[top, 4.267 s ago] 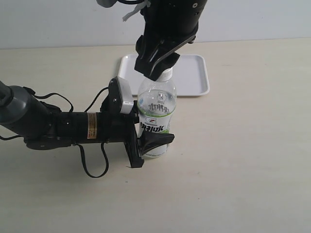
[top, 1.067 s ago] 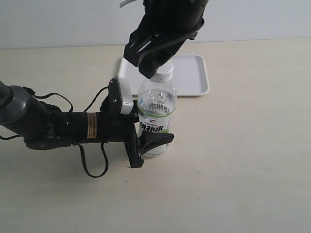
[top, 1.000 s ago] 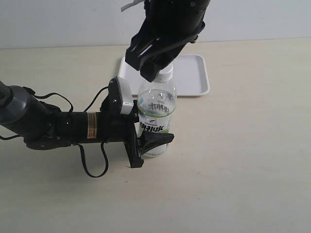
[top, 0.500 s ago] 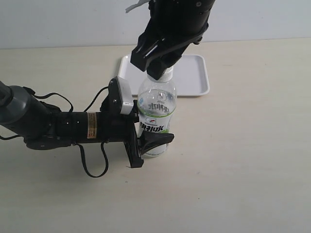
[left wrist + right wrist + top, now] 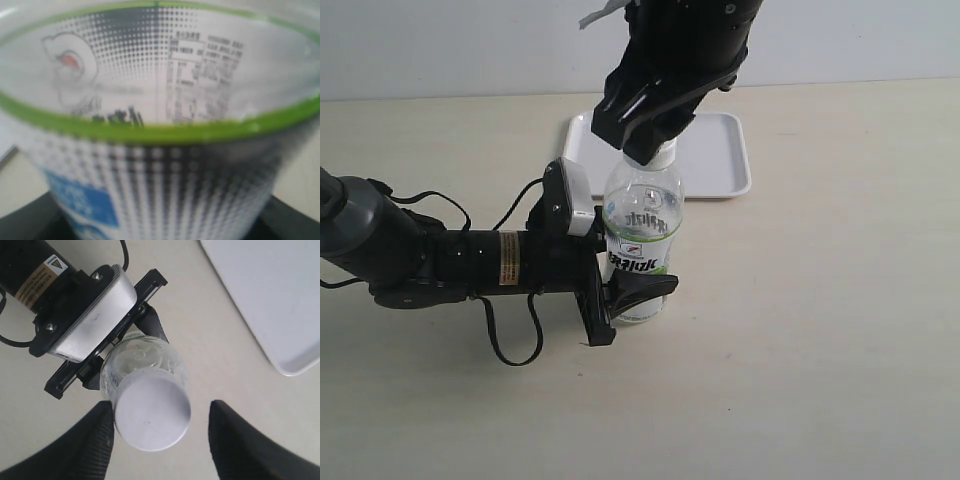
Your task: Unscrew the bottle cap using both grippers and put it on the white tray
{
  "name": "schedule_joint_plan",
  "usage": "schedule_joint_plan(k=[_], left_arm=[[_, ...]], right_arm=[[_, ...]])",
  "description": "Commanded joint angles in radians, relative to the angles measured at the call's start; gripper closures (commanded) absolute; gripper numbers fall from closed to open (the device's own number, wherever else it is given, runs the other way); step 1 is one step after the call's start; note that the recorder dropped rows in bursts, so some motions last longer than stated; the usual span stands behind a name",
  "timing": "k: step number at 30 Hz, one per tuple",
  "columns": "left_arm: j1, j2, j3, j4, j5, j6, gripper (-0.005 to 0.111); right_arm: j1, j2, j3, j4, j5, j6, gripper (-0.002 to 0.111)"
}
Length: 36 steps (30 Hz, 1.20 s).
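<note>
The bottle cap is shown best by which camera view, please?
The right wrist view: it looks straight down on the bottle cap, its whole white top visible between the right gripper's fingers. The exterior view shows only a sliver under that gripper; the left wrist view only the bottle's label.

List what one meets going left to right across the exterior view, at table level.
Left arm → white block on its wrist → bottle. The white tray spans behind the bottle, so it is left out.
</note>
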Motion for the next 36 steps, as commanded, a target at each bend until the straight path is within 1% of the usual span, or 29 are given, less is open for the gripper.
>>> schedule_joint_plan(k=[1, 10, 18, 20, 22, 24, 26, 27, 29, 33, 36], left_arm=[[-0.005, -0.005, 0.003, 0.014, 0.015, 0.007, 0.107], [-0.005, -0.005, 0.003, 0.014, 0.015, 0.007, 0.107], [-0.005, -0.005, 0.003, 0.014, 0.015, 0.007, 0.107], [-0.005, -0.005, 0.003, 0.014, 0.015, 0.007, 0.107], [-0.005, -0.005, 0.003, 0.014, 0.015, 0.007, 0.107], [-0.005, -0.005, 0.003, 0.014, 0.015, 0.007, 0.107], [-0.005, -0.005, 0.003, 0.014, 0.015, 0.007, 0.107], [-0.005, -0.005, 0.003, 0.014, 0.015, 0.007, 0.107], [-0.005, -0.005, 0.003, 0.014, 0.015, 0.007, 0.107], [-0.005, -0.005, 0.003, 0.014, 0.015, 0.007, 0.107], [-0.005, -0.005, 0.003, 0.014, 0.015, 0.007, 0.107]], right_arm=[[-0.005, -0.003, 0.002, -0.001, -0.007, -0.01, 0.054], [-0.005, 0.034, 0.002, -0.001, -0.007, -0.019, 0.054], [-0.005, 0.012, 0.002, -0.011, -0.007, -0.022, 0.054], [-0.005, 0.012, 0.002, -0.011, -0.007, -0.022, 0.056], [-0.005, 0.012, 0.002, -0.011, -0.007, -0.026, 0.062], [-0.005, 0.012, 0.002, -0.003, -0.007, -0.043, 0.073], [-0.005, 0.012, 0.002, 0.009, -0.007, -0.056, 0.087], [-0.005, 0.012, 0.002, 0.016, -0.007, -0.07, 0.097], [-0.005, 0.012, 0.002, 0.016, -0.007, -0.102, 0.108], [-0.005, 0.012, 0.002, 0.016, -0.007, -0.172, 0.108], [-0.005, 0.012, 0.002, 0.027, -0.007, -0.314, 0.108]])
